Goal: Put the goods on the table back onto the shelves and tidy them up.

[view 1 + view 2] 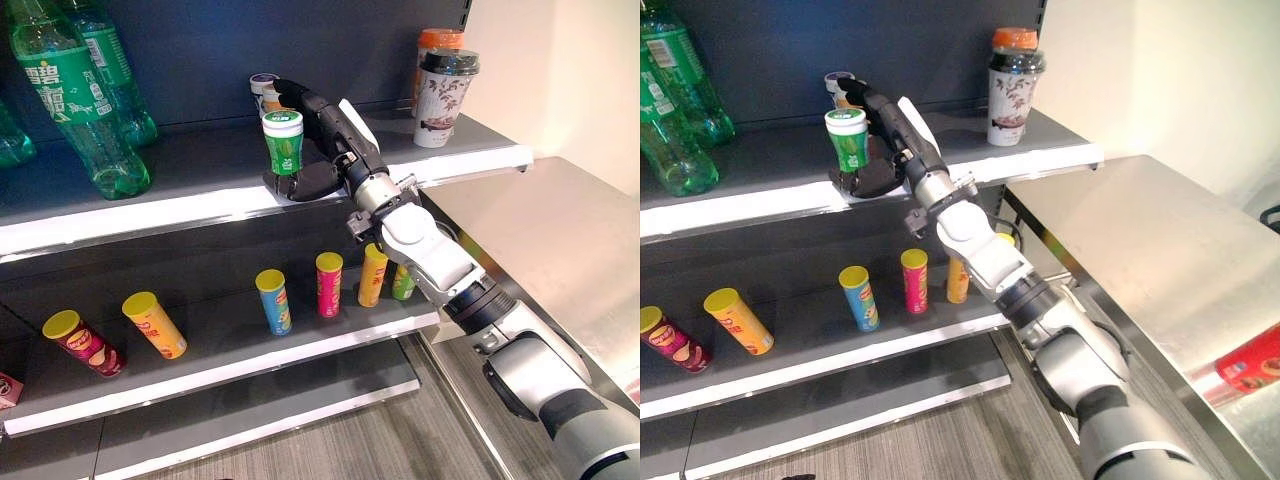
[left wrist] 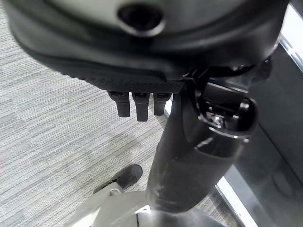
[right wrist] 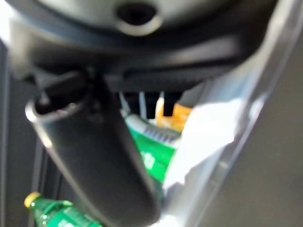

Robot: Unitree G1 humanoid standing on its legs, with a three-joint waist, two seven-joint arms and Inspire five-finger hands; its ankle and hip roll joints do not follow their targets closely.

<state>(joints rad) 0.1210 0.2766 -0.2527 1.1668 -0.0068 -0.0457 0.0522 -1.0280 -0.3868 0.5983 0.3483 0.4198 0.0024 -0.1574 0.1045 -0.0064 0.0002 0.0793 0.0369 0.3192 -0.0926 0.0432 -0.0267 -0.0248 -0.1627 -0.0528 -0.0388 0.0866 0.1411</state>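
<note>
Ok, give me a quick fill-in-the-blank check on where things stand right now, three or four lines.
1. The right hand is around a small ____-bodied bottle with a white cap.
2. That bottle is at the ____ shelf, where the large green soda bottles stand.
3. The chip cans sit on the shelf ____ it.
4. A red can lies on the ____ table.

Missing: green; upper; below; steel

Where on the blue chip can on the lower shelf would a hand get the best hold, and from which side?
Grip the blue chip can round its mid-body, coming from the open shelf front. It stands nearly upright with gaps to the pink can and the tilted orange can.
</note>
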